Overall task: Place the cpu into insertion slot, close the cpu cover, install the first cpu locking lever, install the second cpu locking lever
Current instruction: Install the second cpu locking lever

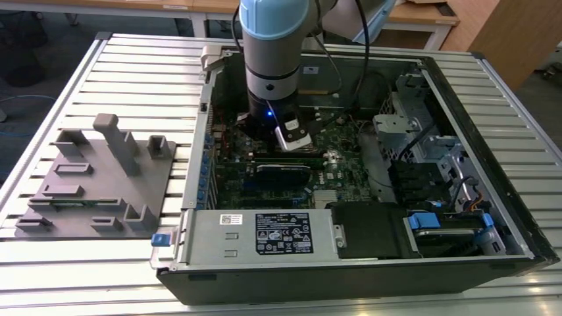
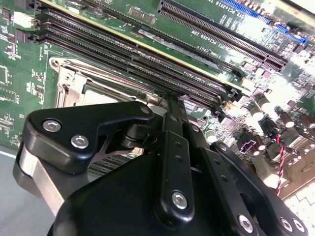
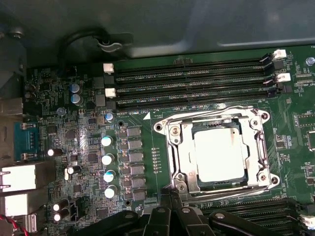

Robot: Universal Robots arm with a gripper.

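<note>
First wrist view: the dull silver-grey square cpu (image 3: pixel 219 156) lies seated in the silver-rimmed square insertion slot (image 3: pixel 173 147) on the green circuit board (image 3: pixel 83 142), framed by the thin silvery cpu cover (image 3: pixel 184 147) lying flat around it. The black gripper (image 3: pixel 170 194) hovers just beside the slot's edge, its fingers pressed together on nothing.

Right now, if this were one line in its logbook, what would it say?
cpu: seated in insertion slot | cpu cover: closed over it | gripper: at socket's edge
</note>
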